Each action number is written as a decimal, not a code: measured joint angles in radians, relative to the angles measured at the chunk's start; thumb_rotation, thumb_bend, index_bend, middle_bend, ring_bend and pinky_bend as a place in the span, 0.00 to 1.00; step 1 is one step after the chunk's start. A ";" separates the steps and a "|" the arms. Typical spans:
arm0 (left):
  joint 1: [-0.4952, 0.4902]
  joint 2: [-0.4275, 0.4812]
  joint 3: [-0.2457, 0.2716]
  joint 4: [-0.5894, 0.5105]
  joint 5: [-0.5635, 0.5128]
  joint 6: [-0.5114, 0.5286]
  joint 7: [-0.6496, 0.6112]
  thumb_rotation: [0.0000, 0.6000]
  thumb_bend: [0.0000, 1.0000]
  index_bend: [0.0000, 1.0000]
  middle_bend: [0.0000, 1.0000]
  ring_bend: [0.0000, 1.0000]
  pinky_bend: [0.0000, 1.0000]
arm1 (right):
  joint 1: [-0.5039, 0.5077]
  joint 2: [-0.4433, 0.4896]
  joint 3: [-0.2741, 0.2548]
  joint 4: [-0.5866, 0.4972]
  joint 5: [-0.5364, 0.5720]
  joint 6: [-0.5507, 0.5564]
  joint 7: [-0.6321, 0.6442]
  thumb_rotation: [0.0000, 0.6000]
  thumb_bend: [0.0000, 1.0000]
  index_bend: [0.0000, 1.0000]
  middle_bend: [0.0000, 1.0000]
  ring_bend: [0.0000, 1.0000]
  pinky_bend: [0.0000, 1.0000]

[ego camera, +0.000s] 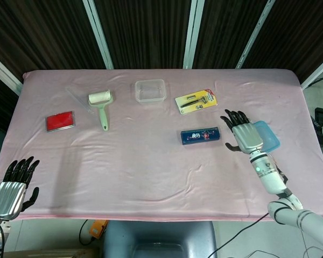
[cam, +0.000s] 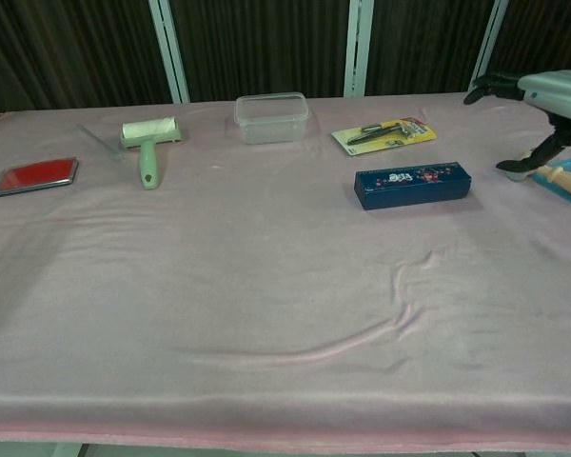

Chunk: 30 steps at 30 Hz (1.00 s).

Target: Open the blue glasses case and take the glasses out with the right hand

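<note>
Blue glasses case (ego camera: 201, 135) lay closed on the pink worktop (ego camera: 151, 166), right of centre, below the carded razor pack (ego camera: 196, 101). Right robot hand (ego camera: 242, 134) hovered just right of the case, fingers spread, holding nothing, above a light-blue lid (ego camera: 268, 135). Left robot hand (ego camera: 13, 185) sat at the near-left edge, fingers apart, empty.

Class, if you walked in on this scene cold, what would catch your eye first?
The right hand, fingers spread and holding nothing, hangs over the pink table just right of the closed blue glasses case. On the left half, a red flat case stands out, with a green lint roller beyond it.
</note>
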<state>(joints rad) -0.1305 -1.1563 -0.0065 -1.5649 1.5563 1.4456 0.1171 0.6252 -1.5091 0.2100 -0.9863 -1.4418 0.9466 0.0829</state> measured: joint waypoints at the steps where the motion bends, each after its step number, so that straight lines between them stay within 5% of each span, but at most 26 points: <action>1: -0.001 0.000 0.000 -0.001 -0.002 -0.003 0.002 1.00 0.43 0.00 0.00 0.00 0.02 | 0.008 -0.012 -0.002 0.015 0.001 -0.010 0.002 1.00 0.41 0.30 0.00 0.00 0.00; 30: -0.004 0.003 -0.002 0.000 -0.012 -0.005 -0.008 1.00 0.43 0.00 0.00 0.00 0.02 | 0.145 -0.218 0.000 0.243 0.105 -0.148 -0.081 1.00 0.48 0.43 0.04 0.00 0.00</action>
<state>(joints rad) -0.1348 -1.1534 -0.0087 -1.5651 1.5445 1.4403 0.1094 0.7698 -1.7268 0.2102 -0.7435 -1.3364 0.7987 0.0017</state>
